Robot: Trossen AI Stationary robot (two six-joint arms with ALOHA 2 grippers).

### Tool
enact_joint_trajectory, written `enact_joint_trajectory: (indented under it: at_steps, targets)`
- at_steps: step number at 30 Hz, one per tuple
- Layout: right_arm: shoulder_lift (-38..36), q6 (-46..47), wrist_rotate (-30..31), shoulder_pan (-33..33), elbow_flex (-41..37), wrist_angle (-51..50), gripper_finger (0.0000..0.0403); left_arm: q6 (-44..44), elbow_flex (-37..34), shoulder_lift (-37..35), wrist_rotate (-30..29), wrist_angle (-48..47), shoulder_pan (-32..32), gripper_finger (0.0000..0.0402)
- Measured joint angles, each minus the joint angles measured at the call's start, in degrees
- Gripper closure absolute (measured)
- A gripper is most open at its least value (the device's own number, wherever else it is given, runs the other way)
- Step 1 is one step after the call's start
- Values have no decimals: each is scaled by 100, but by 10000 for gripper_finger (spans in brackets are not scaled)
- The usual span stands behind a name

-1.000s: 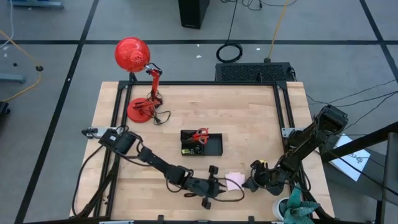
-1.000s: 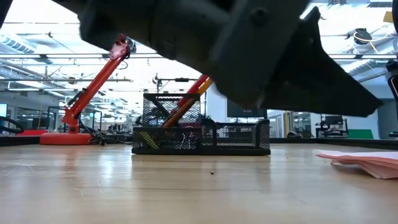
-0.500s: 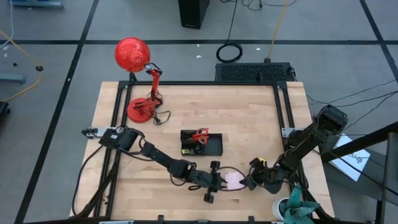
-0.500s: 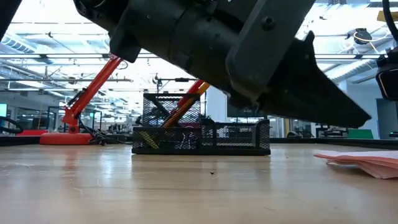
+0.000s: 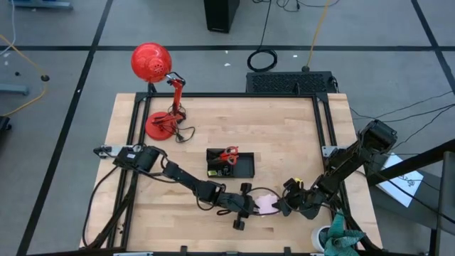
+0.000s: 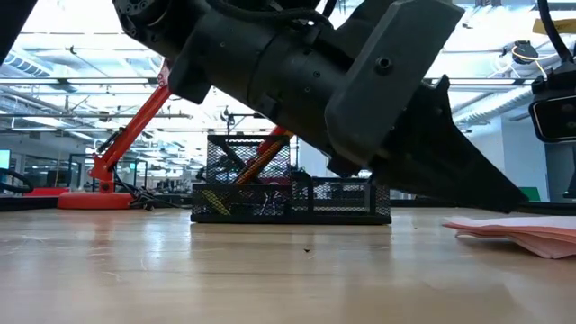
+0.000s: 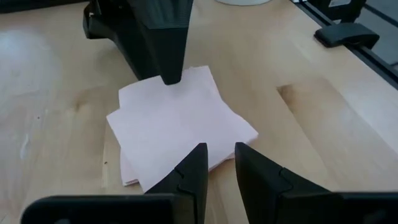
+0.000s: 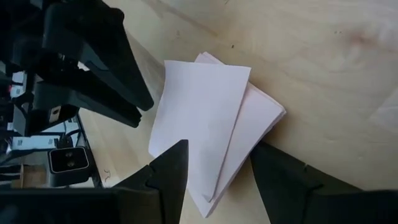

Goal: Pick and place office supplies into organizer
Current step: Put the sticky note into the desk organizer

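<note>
The pale pink sticky-note pad (image 5: 266, 205) lies flat on the table near its front edge, between my two grippers. My left gripper (image 5: 253, 207) reaches it from the table's left. Its fingers stand a narrow gap apart, low over the pad's near edge (image 7: 217, 157). My right gripper (image 5: 281, 208) comes from the right, open, and the pad (image 8: 205, 112) runs in between its fingers. The black mesh organizer (image 5: 231, 165) sits mid-table and holds red scissors (image 5: 227, 153) and a yellow-green piece (image 5: 212, 171). My left gripper's fingertips (image 7: 198, 155) hang over the pad's edge on its side; I cannot tell whether they touch it. My right gripper slants down from the table's right. One fingertip (image 7: 169, 76) stands at the pad's opposite corner (image 7: 189, 78); the other finger (image 8: 280, 177) is beside the pad.
A red desk lamp (image 5: 151, 62) stands at the table's far left corner on its round base (image 5: 160, 126). A white cup holding teal cloth (image 5: 335, 238) sits at the front right corner. Bare wood lies between the organizer and the pad.
My left gripper has moved a little lower, closing in on the pad. My right gripper has edged toward the left, onto the pad's other side.
</note>
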Motion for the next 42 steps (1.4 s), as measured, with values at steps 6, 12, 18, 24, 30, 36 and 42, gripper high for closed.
enact_joint_trajectory:
  at_steps: [6, 12, 18, 24, 30, 36, 42]
  targets:
    - [0, -193, 1, -85, 0, 0, 236, 4, 0, 0, 59, -135, 57, 314]
    - [0, -230, -9, -95, 0, -1, 236, 259, -2, -48, 47, -552, -24, 314]
    - [0, -355, -23, -95, 0, 1, 236, 219, 9, -219, 560, -1440, -208, 314]
    - [0, -425, -4, -95, 0, 18, 236, 319, -3, -202, 213, -1136, -208, 314]
    - [-1, -456, -5, -95, 0, 79, 236, 340, -4, -201, 203, -1092, -120, 314]
    - [-1, -769, 0, -105, -2, 462, 236, 319, -4, -200, 220, -1058, 41, 314]
    - [0, -881, 0, -203, -2, 490, 236, 318, -4, -105, 288, -840, 80, 314]
